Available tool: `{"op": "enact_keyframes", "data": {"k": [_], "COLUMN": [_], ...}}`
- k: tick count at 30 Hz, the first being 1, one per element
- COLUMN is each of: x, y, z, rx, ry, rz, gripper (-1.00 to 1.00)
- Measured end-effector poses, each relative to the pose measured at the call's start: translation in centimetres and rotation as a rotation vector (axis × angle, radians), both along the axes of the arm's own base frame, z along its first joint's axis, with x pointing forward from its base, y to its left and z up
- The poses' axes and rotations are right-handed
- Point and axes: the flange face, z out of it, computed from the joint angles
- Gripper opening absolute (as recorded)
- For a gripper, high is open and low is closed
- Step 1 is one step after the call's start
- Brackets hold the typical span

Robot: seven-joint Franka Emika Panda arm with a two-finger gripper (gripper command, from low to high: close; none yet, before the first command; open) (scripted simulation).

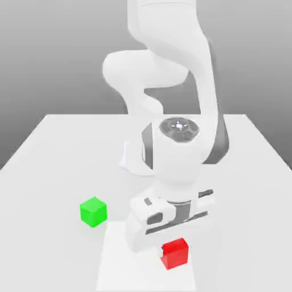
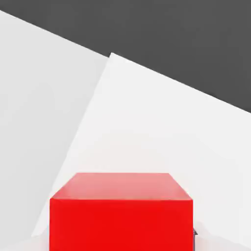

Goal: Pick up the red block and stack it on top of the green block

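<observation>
Ext. view: white Panda arm (image 1: 171,85) bends down over a flat white desk (image 1: 57,148), wrist low near the front of the desk. Gripper (image 1: 171,242) sits right at the small matte bright-red cube (image 1: 175,253), hand body just above and slightly toward the ext. view's left of it. Can't tell if the gripper is open, closed or clamped on the cube; contact w/ the cube not clear either.

Red cube is at the desk's front area, on a lighter white rectangular patch (image 1: 122,268) of the desk surface, toward the ext. view's right of centre. Can't tell if it rests on the surface or is raised a bit.

Small matte bright-green cube (image 1: 93,211) sits on the desk, toward the ext. view's left of the red cube and a bit further back, well apart from it and from the gripper. Upright, flat on the surface, nothing on top of it. Approx. same size as the red one.

Hand view: red cube (image 2: 121,215) close up, top face and one side face visible, unmarked. White desk (image 2: 39,98) behind it, w/ the lighter patch (image 2: 147,122) edge running diagonally, dark grey background (image 2: 171,34) beyond.
</observation>
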Motion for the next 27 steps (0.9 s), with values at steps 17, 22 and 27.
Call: {"op": "enact_keyframes", "data": {"k": [17, 22, 27], "x": [-7.4, -12.0, -14.1], "y": [-15.1, -18.5, -19.2], "z": [9.6, 9.6, 7.9], "rx": [-0.059, -0.029, 0.028], "ry": [0.002, 0.006, -0.001], "rz": [0.101, 0.157, 0.203], "gripper": [-1.00, -1.00, -1.00]}}
